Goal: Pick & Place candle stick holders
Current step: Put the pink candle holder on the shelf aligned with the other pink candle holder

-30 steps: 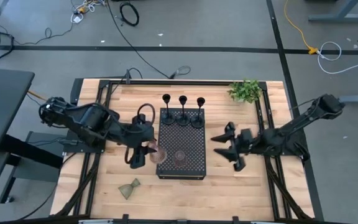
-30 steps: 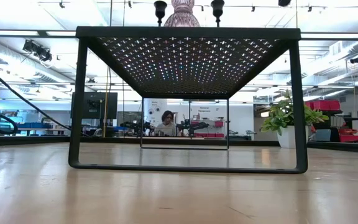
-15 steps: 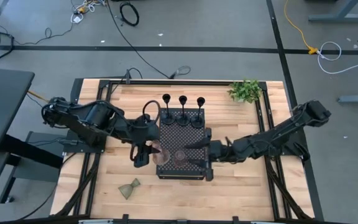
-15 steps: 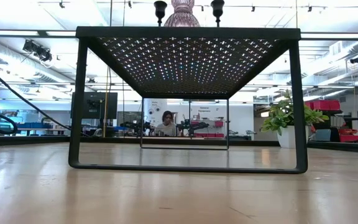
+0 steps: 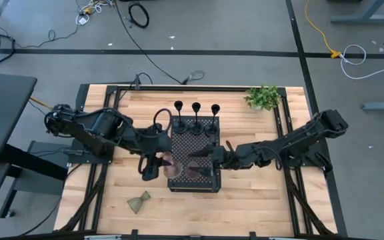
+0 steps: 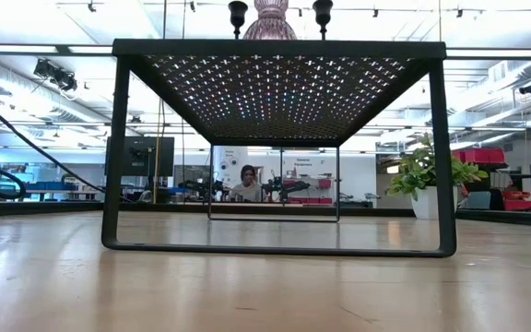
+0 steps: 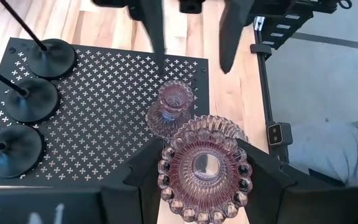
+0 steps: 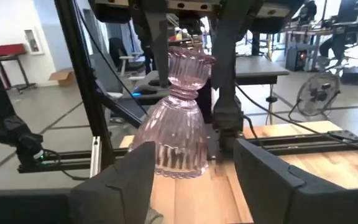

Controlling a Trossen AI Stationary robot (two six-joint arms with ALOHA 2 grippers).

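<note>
My left gripper point(image 5: 159, 162) is shut on a pinkish glass holder point(image 7: 204, 168) at the left edge of the black perforated tray point(image 5: 209, 143). A second pinkish glass holder point(image 8: 178, 121) stands upright on its wide base on the tray. My right gripper point(image 5: 200, 165) is open, with its fingers pointing toward the held holder and not touching it. Three slim black holders point(image 5: 197, 123) stand in a row at the tray's far end. The olive-green hourglass holder point(image 5: 139, 202) lies on its side on the wood near the front left. My left gripper pinches the glass holder between its two fingers point(image 7: 143, 174), which sit on opposite sides of its upper cup. The fingers come from above, slanting in from the table's left. The holder sits upright with its cup up, lifted clear.
A small leafy plant point(image 5: 264, 97) stands at the table's far right. The tray is a raised frame on legs point(image 6: 113, 157). Bare wood lies in front of the tray and to its right. A person shows far off in the room point(image 6: 247, 180).
My right gripper has gone toward the table's left, from beside the tray's right edge to over the tray, and its open fingers now point toward the held glass holder. My left gripper has stayed about where it was with its holder.
</note>
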